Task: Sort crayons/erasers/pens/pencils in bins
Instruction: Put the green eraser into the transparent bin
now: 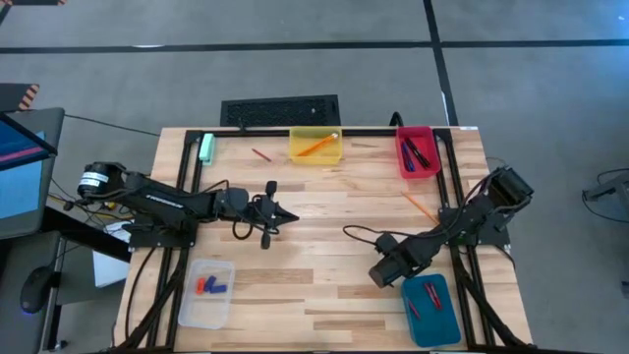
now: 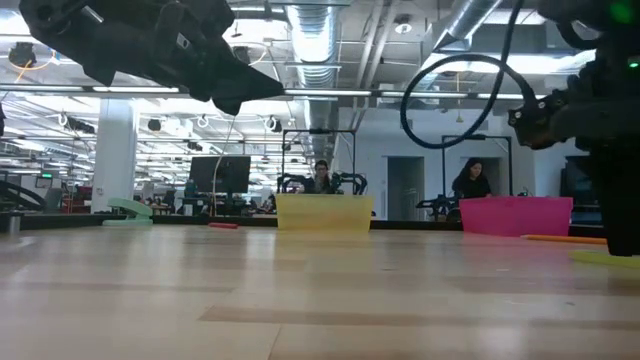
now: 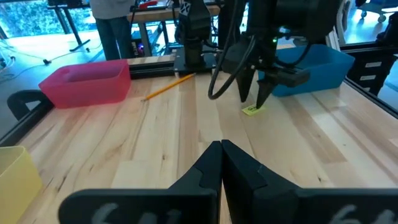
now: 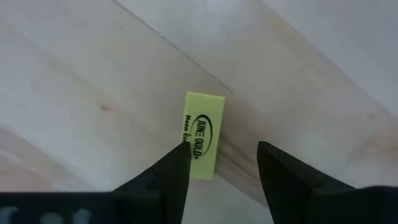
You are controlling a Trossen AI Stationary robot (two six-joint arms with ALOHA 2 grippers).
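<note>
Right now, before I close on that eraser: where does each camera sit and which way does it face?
High: above the table, looking straight down; both arms, left claw, right claw beside the teal bin.
Low: at tabletop height, level toward the yellow bin and the room; arms overhead.
Left wrist: past its shut fingers toward the right arm.
Right wrist: straight down between its open fingers onto the yellow eraser.
Shared: both wrist views show that eraser.

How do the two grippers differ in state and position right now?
The left gripper is shut and empty, over the table's middle; the right gripper is open, pointing down at a yellow eraser beside the teal-blue bin. Neither holds anything.
</note>
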